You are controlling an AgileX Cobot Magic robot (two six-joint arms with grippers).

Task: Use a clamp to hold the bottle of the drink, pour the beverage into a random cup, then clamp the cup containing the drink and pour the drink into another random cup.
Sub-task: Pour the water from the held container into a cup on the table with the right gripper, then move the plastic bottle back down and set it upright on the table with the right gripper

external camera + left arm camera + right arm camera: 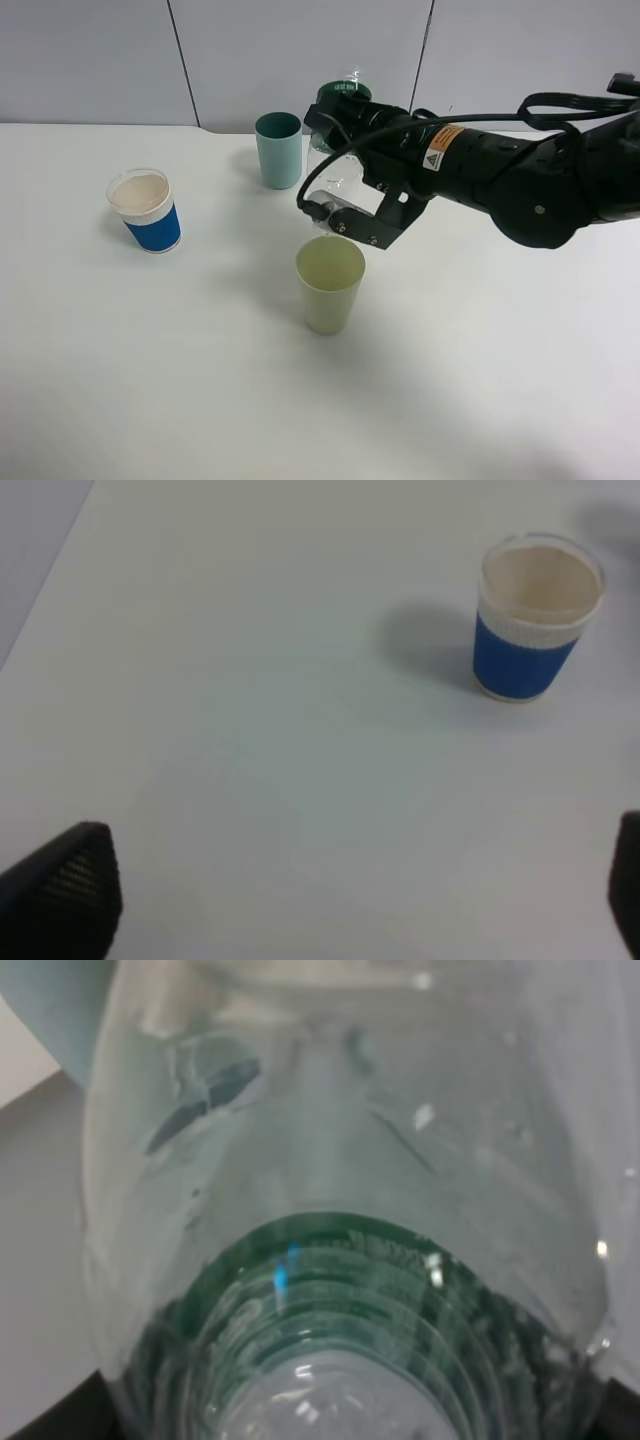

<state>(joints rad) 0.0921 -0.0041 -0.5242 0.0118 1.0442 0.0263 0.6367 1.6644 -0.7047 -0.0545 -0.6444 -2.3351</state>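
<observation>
**Bottle tilting over the pale green cup**

High view: the right gripper is pinching the clear bottle and holding it tilted just above and behind the pale green cup. A teal cup is standing farther behind that cup, and a blue-sleeved cup well off toward the left arm's side.

Left wrist: the left gripper is hanging with its jaws spread and nothing between them.

Right wrist: the bottle wall is filling the frame. It is probably thin, light, slick and crushable, so a gentle mid-body squeeze is looking safest.
</observation>
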